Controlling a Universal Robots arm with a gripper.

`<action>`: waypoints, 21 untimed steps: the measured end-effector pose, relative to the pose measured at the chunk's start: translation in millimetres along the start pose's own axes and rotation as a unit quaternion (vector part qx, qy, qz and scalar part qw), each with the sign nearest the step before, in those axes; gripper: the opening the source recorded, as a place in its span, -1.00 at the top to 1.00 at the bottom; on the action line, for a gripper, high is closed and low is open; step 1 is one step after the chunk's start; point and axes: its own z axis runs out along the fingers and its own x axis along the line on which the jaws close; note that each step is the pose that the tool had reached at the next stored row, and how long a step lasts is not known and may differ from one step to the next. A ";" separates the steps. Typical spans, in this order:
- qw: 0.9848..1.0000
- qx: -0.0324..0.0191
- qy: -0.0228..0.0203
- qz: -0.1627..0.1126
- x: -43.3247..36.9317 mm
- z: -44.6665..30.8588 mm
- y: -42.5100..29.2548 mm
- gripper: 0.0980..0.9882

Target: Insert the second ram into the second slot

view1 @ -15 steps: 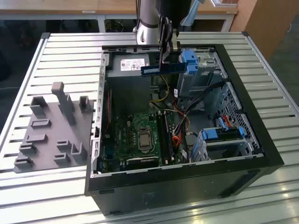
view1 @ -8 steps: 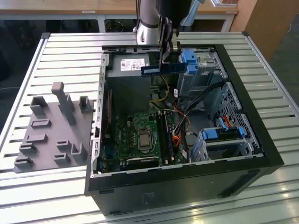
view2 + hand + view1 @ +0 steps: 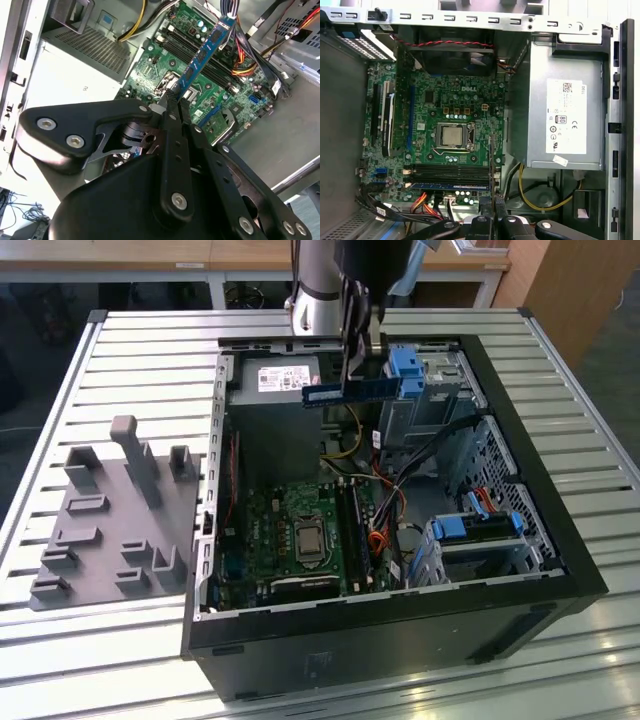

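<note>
My gripper [image 3: 358,372] is shut on the second ram [image 3: 350,391], a thin blue stick held level above the open computer case [image 3: 560,570], over its far end. In the second wrist view the gripper [image 3: 174,98] pinches the ram near its middle, and one end reaches out over the green motherboard [image 3: 165,55]. In the first wrist view the ram [image 3: 491,160] appears edge-on above the gripper [image 3: 492,202]. The black memory slots [image 3: 450,172] lie beside the processor socket [image 3: 452,136]. A blue stick [image 3: 447,185] sits in one slot beside them. The slots [image 3: 355,530] are well below the held ram.
A grey power supply [image 3: 285,380] sits to the side of the gripper. Blue drive-bay clips [image 3: 405,370] and a drive cage [image 3: 475,535] fill the exterior view's right side of the case. Orange and black cables [image 3: 385,520] run near the slots. A grey fixture plate [image 3: 110,530] lies at the exterior view's left.
</note>
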 end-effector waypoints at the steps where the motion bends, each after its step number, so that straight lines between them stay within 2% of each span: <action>1: 1.000 0.000 0.000 0.000 0.9 0.0 0.0 0.91; 10: 1.000 0.000 0.000 0.000 6.5 -0.1 0.2 0.91; 21: 1.000 0.000 0.000 0.000 9.0 -0.2 0.3 0.91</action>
